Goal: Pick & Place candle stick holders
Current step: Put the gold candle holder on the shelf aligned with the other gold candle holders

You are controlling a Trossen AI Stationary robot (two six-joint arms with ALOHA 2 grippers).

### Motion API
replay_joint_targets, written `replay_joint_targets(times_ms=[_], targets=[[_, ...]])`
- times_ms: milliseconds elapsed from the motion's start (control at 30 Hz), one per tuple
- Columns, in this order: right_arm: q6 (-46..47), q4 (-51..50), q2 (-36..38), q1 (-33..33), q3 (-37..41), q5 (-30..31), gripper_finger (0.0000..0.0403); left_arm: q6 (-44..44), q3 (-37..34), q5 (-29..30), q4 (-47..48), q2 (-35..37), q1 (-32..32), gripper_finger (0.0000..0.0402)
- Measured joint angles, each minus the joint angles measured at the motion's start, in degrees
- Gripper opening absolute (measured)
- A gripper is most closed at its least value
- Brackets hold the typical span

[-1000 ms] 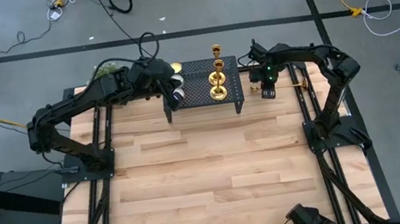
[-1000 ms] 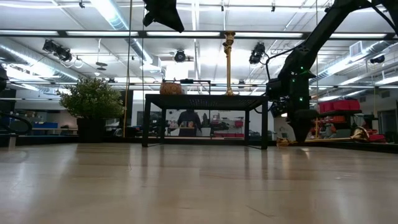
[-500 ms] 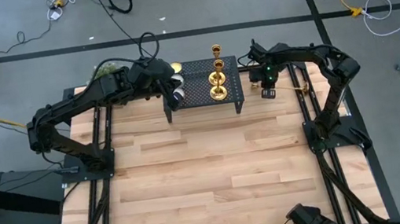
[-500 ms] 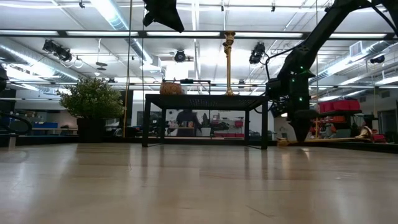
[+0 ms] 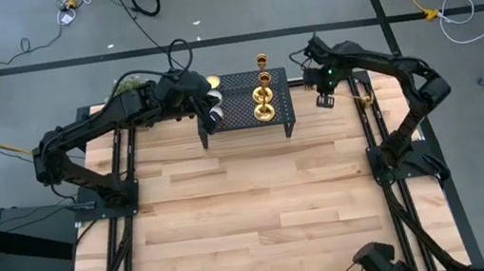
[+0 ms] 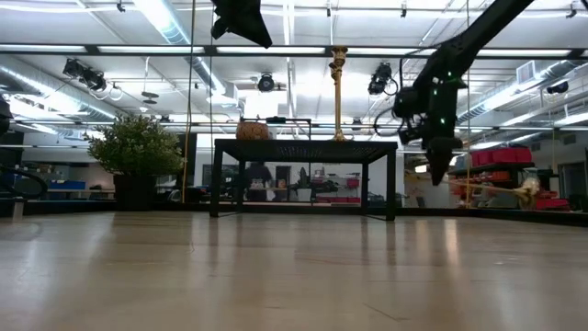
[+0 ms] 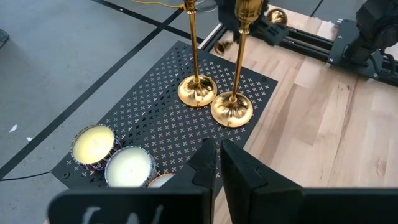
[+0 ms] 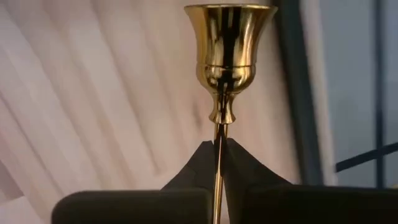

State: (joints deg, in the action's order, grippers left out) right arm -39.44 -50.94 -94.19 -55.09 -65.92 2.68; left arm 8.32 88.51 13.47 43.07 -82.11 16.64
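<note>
Workshop floor, grey, with cables; a butcher-block table [image 5: 253, 211] carries a small black perforated rack [image 5: 243, 108] at its far edge.

Third candle stick holder [image 8: 227, 74]: clamped by its thin stem between the closed fingers of the right gripper [image 8: 219, 152], cup end pointing away from the wrist. In the low view it hangs clear of the table, lying roughly level beside the gripper [image 6: 439, 165], to the right of the rack. High view puts this gripper [image 5: 325, 96] just off the rack's right end, near the table's far right corner; the piece's thin stem and round gold base show there, reaching right over the rails.

Two other candle stick holders [image 7: 198, 87] [image 7: 233, 106]: upright on the rack, round bases side by side and nearly touching, toward the rack's right half [image 5: 263, 103]. Low view shows them overlapped as one gold column [image 6: 338, 92] on the rack top.

Left gripper [image 7: 216, 162]: fingers closed together, nothing between them, held above the rack's near-left portion [image 5: 210, 111]. Below it sit white candles in small jars [image 7: 93, 144] [image 7: 129, 167] at the rack's left end.

Beyond the table in the low view: a potted plant [image 6: 138, 152] and a person [image 6: 259, 179] seen under the rack.
</note>
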Motion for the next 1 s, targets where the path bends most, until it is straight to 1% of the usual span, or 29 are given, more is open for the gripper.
replay_joint_targets(times_ms=[267, 467, 733, 867, 1000], targets=[[1.7, -2.5, 4.2, 0.0, -7.7, -0.2, 0.0007, 0.0, 0.0, 0.0, 0.0, 0.0, 0.0, 0.0028], [2.9, -4.0, 4.9, 0.0, -14.8, -0.3, 0.0007, 0.0, 0.0, 0.0, 0.0, 0.0, 0.0, 0.0028], [3.5, -4.0, 5.0, 0.1, -23.8, -2.6, 0.0007, -0.1, 0.0, 0.0, 0.0, 0.0, 0.0, 0.0028], [4.4, -3.1, 5.0, 0.1, -27.9, -6.1, 0.0007, -0.1, 0.0, 0.0, 0.0, 0.0, 0.0, 0.0028], [6.6, 0.0, 5.0, 0.6, -30.8, -11.3, 0.0007, -0.1, 0.0, 0.0, 0.0, 0.0, 0.0, 0.0028]])
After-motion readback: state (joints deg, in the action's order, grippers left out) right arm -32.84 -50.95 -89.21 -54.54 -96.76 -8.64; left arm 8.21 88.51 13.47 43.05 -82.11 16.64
